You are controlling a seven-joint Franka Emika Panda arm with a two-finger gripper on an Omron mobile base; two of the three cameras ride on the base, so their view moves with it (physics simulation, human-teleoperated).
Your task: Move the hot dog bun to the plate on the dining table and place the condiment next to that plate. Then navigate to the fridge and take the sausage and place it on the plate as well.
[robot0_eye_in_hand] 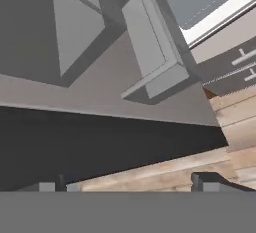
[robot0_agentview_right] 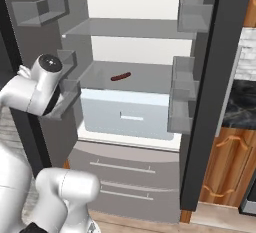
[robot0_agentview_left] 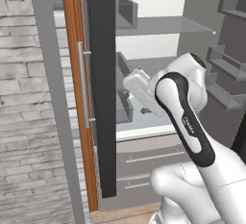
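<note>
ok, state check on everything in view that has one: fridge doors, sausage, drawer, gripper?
fridge doors: both swung open.
sausage: lying on the middle fridge shelf, not held.
fridge drawer: shut, under that shelf.
freezer drawers: shut.
door bins: look empty.
gripper: open, holding nothing, pointed at the left door and floor.

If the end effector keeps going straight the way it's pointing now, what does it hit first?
Probably the open fridge door, near its lowest door bin, though depth is unclear. The end effector is not aimed at the sausage.
</note>
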